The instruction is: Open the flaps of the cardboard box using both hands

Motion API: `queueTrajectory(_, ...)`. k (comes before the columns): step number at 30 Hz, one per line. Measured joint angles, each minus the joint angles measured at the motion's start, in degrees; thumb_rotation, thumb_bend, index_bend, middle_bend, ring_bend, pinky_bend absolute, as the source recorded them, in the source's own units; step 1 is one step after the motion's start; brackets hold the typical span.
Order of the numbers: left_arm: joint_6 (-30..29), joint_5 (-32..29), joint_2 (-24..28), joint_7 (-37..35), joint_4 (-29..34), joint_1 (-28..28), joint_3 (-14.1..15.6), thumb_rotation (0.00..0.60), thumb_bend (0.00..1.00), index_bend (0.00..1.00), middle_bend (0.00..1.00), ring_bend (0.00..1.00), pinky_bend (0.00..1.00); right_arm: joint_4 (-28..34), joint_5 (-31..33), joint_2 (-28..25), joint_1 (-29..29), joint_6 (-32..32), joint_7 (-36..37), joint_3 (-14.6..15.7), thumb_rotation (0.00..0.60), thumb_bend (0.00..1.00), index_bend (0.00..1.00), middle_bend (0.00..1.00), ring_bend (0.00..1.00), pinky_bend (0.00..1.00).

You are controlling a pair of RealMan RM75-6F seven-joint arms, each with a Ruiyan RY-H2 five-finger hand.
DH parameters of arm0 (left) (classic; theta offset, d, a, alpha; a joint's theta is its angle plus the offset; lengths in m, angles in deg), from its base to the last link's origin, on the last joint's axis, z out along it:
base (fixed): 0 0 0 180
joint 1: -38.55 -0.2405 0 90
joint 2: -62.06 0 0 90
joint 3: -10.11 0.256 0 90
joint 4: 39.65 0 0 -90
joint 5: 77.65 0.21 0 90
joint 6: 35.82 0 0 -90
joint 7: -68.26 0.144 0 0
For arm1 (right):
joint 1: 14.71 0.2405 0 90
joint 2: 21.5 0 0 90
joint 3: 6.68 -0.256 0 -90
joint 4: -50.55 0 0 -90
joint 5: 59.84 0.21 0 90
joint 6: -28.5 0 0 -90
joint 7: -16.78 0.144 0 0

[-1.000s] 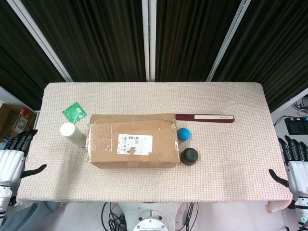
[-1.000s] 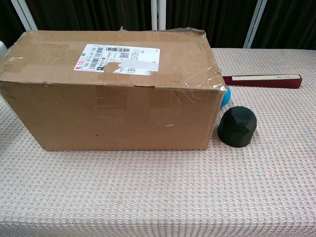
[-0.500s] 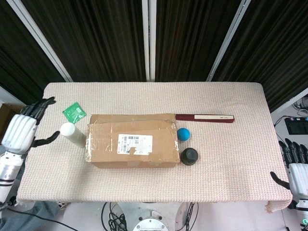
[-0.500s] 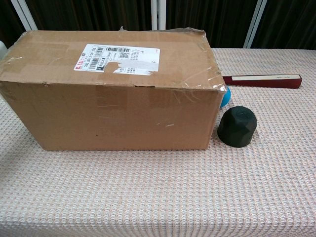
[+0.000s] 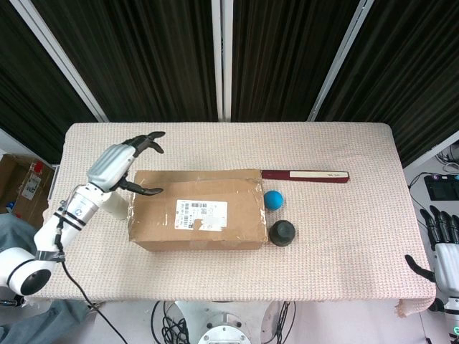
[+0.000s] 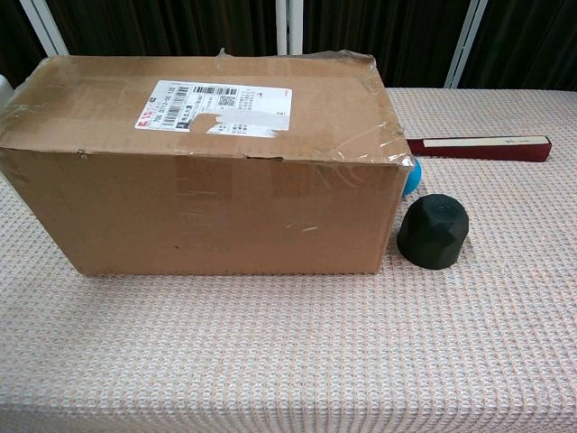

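You're on the approach: left hand (image 5: 123, 165) spread empty over the cardboard box (image 5: 197, 213), right hand (image 5: 446, 247) open off the desk (image 5: 344, 236). Next, catch a flap edge.

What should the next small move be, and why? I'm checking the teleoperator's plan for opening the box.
Probably bring the left hand down onto the left edge of the cardboard box. It hovers open at that end, holding nothing, and the flaps lie flat. The right hand hangs off the table's right edge, far from the box, so it should follow.
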Motion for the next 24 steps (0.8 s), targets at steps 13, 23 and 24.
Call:
queueTrajectory(13, 12.7, -3.4, 0.4, -3.5, -1.9, 5.6, 1.7, 0.322, 0.0, 0.12, 0.35, 0.15, 0.2, -1.5, 0.7, 0.4, 0.1, 0.4, 1.8, -0.7, 0.6, 0.12, 0.0, 0.0, 0.0, 0.0)
queueTrajectory(23, 16.3, -3.9, 1.0, -2.6, -2.7, 7.1, 3.5, 0.286, 0.0, 0.13, 0.34, 0.15, 0.2, -2.0, 0.8, 0.8, 0.4, 0.8, 2.0, -0.8, 0.6, 0.12, 0.0, 0.0, 0.0, 0.0)
queueTrajectory(24, 16.6, -4.0, 1.0, -2.4, -2.8, 7.3, 3.8, 0.286, 0.0, 0.13, 0.34, 0.15, 0.2, -2.1, 0.8, 0.8, 0.4, 0.8, 2.1, -0.8, 0.6, 0.12, 0.0, 0.0, 0.0, 0.0)
